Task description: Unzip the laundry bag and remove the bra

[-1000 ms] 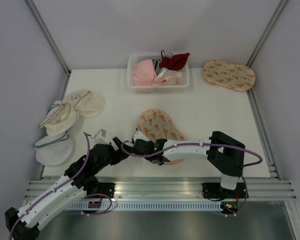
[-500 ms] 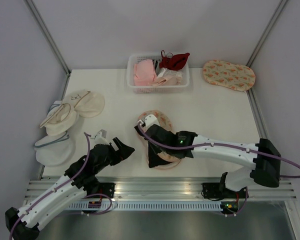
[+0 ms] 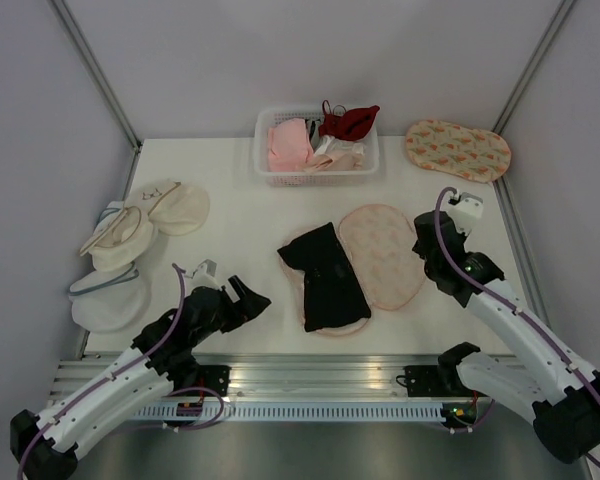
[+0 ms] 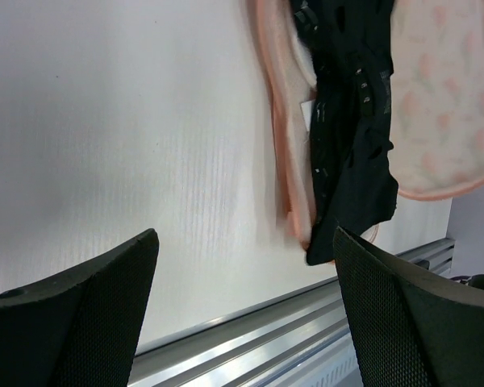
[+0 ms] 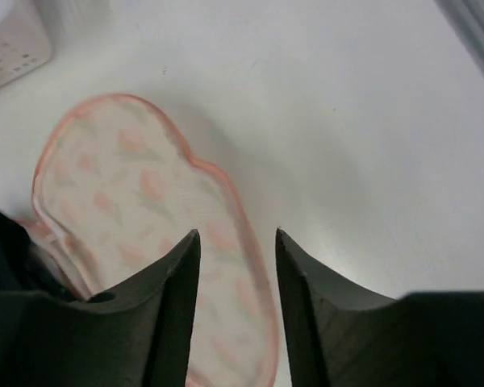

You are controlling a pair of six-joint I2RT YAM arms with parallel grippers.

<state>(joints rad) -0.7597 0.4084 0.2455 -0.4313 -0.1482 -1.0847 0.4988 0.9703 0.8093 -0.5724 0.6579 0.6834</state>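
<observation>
**Visitor:** Top external view first. What is that laundry bag (image 3: 385,258) made of?

**Onlooker:** It's soft padded fabric with a figure-eight outline. It lies mid-table, opened like a clamshell. One flap is thrown over to the right, pale pink inside, with a faint leaf print and an orange-pink edge. The bra (image 3: 325,278) is black and limp. It lies spread flat on the other half and covers nearly all of it, so only a peach rim shows at the near end.

**Visitor:** And the basket (image 3: 318,174)?

**Onlooker:** It's white plastic lattice at the far edge. There's a pink garment (image 3: 290,145) on its left and a dark red garment (image 3: 348,122) heaped on its right. Something pale lies between them that I can't make out.

**Visitor:** What about the grippers?

**Onlooker:** The left gripper (image 3: 248,300) sits low, left of the bra, with its jaws spread wide and nothing in them. The right gripper (image 3: 426,250) hangs just right of the flap, jaws a narrow gap apart, also empty.

**Visitor:** Is anything cut off?

**Onlooker:** In the left wrist view, the bag and bra run off the top of the picture.
</observation>
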